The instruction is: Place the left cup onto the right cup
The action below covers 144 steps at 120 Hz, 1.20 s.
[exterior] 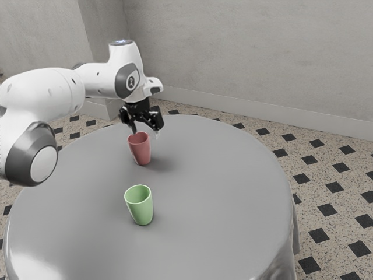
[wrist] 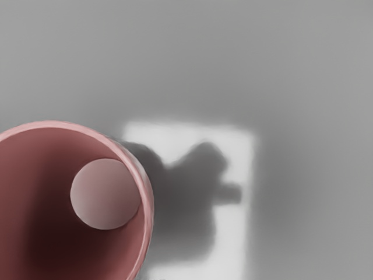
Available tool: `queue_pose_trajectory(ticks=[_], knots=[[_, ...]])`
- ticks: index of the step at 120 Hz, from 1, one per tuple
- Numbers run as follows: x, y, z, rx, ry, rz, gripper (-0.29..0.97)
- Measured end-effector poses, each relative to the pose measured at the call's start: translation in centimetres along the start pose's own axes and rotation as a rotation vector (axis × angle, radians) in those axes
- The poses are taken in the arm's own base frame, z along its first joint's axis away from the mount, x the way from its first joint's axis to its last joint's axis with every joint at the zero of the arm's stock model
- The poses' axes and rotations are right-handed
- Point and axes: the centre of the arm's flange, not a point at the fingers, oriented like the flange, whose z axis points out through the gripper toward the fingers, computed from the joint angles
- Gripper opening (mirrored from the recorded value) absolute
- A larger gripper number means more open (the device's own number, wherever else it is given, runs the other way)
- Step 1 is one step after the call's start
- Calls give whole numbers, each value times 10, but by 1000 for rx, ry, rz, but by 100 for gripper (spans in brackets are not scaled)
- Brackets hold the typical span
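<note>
just above red cup [exterior: 140,150], gripper [exterior: 145,132] open wide, empty. cup prob light, rigid, slick: pinch wall at rim.

Exterior view: looking down from beside the arm [exterior: 52,99], standing well back, taking in the whole round bench [exterior: 233,192] and the tiled floor [exterior: 338,175].
Wrist view: facing straight down, hovering close over the red cup [wrist: 58,233].
Shared: both are showing the red cup [exterior: 140,149] and the grey bench around it.
</note>
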Motion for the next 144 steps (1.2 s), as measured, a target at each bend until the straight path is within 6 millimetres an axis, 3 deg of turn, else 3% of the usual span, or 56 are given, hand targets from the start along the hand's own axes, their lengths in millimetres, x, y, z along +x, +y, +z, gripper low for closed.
queue_pose_trajectory(ticks=[29, 53, 113, 125, 144], knots=[[1, -8, 23, -9, -23, -22, 66], [6, -7, 22, -6, -11, -21, 66], [7, -9, 44, 9, -28, -37, 63], [7, -8, 46, 11, -27, -41, 59], [7, -8, 47, 11, -26, -47, 42]])
